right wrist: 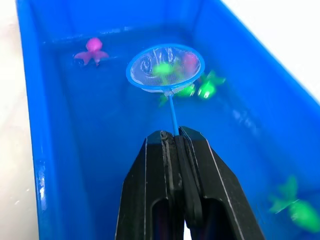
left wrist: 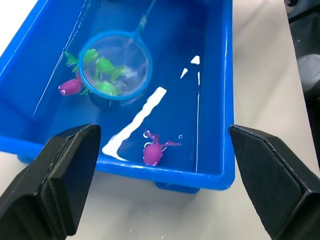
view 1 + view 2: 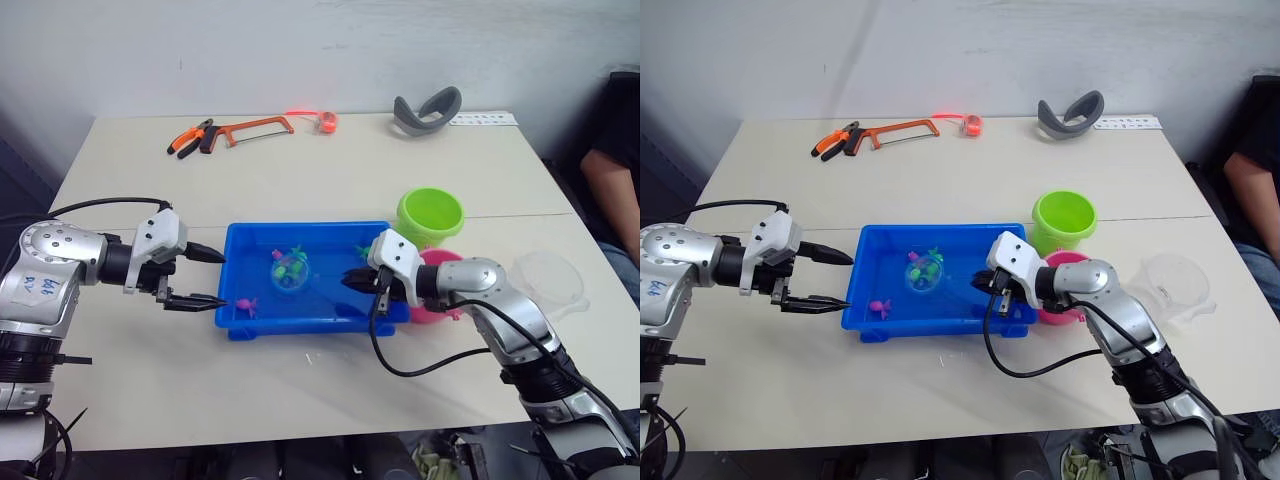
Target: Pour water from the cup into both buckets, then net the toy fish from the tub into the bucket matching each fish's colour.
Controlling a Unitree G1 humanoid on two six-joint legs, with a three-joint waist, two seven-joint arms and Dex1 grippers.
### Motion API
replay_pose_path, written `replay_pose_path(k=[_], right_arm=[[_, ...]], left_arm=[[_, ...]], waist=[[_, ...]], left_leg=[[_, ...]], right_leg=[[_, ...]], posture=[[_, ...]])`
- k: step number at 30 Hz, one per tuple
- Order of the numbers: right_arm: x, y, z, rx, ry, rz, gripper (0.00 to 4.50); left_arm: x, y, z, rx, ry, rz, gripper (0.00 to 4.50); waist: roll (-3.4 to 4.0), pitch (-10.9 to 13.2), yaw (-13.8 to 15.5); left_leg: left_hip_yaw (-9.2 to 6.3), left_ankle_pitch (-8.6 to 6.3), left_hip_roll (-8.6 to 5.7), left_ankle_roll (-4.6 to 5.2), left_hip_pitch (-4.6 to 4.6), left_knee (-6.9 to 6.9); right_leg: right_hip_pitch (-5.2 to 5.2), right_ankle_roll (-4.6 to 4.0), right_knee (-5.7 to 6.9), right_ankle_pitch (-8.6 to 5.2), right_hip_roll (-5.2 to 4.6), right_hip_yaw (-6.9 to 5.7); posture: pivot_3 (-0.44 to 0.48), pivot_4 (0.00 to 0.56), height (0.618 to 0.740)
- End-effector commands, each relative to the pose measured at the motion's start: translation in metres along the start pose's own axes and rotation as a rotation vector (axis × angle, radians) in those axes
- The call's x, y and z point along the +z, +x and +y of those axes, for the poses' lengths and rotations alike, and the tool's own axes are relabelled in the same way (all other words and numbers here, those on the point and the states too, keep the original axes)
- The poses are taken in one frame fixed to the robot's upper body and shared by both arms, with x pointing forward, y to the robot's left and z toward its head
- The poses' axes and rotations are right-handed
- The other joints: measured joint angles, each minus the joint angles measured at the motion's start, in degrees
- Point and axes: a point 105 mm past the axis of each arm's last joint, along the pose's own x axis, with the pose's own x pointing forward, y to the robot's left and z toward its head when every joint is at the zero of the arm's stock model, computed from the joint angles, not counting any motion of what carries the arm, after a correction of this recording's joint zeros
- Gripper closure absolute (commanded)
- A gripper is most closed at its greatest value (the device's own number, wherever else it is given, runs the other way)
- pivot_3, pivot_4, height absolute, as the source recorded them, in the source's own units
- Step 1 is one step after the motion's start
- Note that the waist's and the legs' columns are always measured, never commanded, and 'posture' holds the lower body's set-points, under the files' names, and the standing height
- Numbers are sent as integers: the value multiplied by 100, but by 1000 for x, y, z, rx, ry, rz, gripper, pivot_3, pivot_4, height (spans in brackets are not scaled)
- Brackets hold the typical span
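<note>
The blue tub (image 3: pixel 300 227) sits at the table's middle and holds water. My right gripper (image 1: pixel 172 135) is shut on the net's thin handle at the tub's right end. The net (image 1: pixel 165 67) has its hoop low over green fish (image 2: pixel 105 65); I cannot tell whether they are inside it. A pink fish (image 2: pixel 152 152) floats near the tub's front left corner. My left gripper (image 3: pixel 220 279) is open just outside the tub's left end. The green bucket (image 3: pixel 430 215) stands behind the tub's right end, and the pink bucket (image 3: pixel 432 313) is partly hidden behind my right arm. The clear cup (image 3: pixel 548 280) stands at the far right.
At the table's far edge lie orange-handled pliers (image 3: pixel 190 138), a hacksaw (image 3: pixel 255 128), an orange tape roll (image 3: pixel 325 122) and a grey curved band (image 3: pixel 428 108). A person (image 3: pixel 615 170) sits at the right edge. A black cable (image 3: pixel 420 365) loops under my right arm.
</note>
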Motion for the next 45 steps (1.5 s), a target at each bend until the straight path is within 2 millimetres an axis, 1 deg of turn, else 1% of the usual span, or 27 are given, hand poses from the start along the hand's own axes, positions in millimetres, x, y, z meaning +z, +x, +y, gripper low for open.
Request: replay_pose_path(k=[1, 5, 8, 16, 24, 32, 38, 45], right_arm=[[-2, -3, 3, 2, 57, -7, 4500], [-8, -3, 1, -2, 87, 12, 4500], [-12, -3, -3, -18, 113, 21, 4500], [-15, -3, -7, -23, 148, 23, 4500], [-5, 7, -20, -58, 170, 18, 4500], [-1, 16, -28, -79, 151, 58, 4500], [11, 26, -23, -39, 175, 37, 4500], [18, 38, -15, -7, 165, 30, 4500]], left_arm=[[8, -3, 2, 10, 36, -10, 48], [9, -2, 3, 11, 41, -12, 48], [10, -1, 5, 14, 46, -14, 48], [12, -1, 8, 20, 56, -14, 48], [13, 4, 10, 19, 65, -25, 48], [13, 6, 10, 25, 65, -35, 48], [12, 4, 13, 43, 58, -40, 48], [13, 4, 13, 49, 59, -47, 48]], waist=[[0, 0, -4], [0, 0, -24], [0, 0, -35], [0, 0, -65], [0, 0, -77], [0, 0, -87], [0, 0, -104], [0, 0, -103]], left_leg=[[0, 0, 0, 0, 0, 0], [0, 0, 0, 0, 0, 0], [0, 0, 0, 0, 0, 0], [0, -1, -2, 0, 0, -1], [0, -1, -1, 0, -1, -1], [0, -1, -1, -1, -2, -4], [4, 0, 1, -2, -3, -9], [7, 0, -1, -2, -21, -8]], right_leg=[[0, 0, 0, 0, -1, 0], [0, 0, 1, 0, 1, 1], [0, 0, 0, 0, 1, 1], [1, 0, -1, 0, 0, 0], [0, 0, -1, 0, 0, 1], [-3, 0, -4, 0, -2, 0], [-12, 0, -1, 0, 0, 3], [-30, 0, 2, 0, -5, 4]], posture=[[0, 150, 740], [0, 150, 740], [0, 150, 740], [0, 150, 740], [0, 150, 740], [0, 150, 740], [0, 150, 740], [0, 150, 740]])
